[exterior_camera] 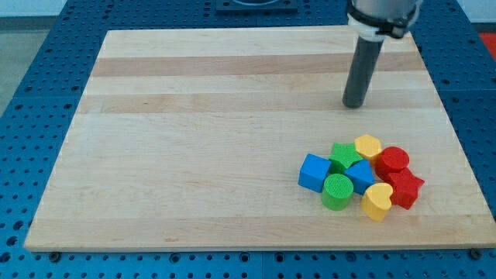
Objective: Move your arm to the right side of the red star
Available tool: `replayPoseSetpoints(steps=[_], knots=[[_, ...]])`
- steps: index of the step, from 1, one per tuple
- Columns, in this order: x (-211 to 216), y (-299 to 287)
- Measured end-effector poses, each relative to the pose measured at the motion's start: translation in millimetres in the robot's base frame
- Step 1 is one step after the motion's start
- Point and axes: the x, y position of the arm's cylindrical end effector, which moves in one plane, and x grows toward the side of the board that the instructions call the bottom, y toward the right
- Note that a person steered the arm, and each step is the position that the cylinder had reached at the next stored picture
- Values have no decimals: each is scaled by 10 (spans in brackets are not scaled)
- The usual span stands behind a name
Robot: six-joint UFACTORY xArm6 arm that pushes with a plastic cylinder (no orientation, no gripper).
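My tip (354, 105) rests on the pale wooden counter (194, 139) toward the view's top right, well apart from the blocks; this tool is a plain dark rod that holds nothing. The red star-shaped block (405, 190) sits at the right edge of a tight cluster, touching the yellow heart-shaped block (377, 201) and the red round block (393, 160).
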Motion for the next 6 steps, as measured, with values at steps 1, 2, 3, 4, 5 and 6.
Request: replayPoseSetpoints(steps=[1,2,3,4,5,6], knots=[[411,0],[421,2],[431,539],[450,976],[668,976],[1267,960]])
